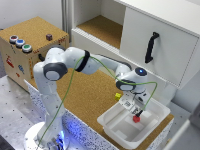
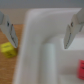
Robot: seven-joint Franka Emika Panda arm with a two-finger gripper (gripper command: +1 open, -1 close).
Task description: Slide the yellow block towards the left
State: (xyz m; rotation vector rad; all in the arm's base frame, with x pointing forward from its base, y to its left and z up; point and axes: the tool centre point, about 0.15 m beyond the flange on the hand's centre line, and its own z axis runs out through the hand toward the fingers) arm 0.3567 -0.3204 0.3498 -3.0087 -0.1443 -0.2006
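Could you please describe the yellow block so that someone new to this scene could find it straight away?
Start at the cork-topped table and find the white plastic tray near its edge. Just outside the tray's rim, under the robot's gripper, sits the tiny yellow-green cube. Its similar-sized neighbour, the small red block, lies inside the tray.

Lab: robot arm, button box

End effector jaws stand apart, nothing between them. One finger is over the cork worktop, just beside the yellow block. The other finger is over the white tray. A red block lies in the tray.
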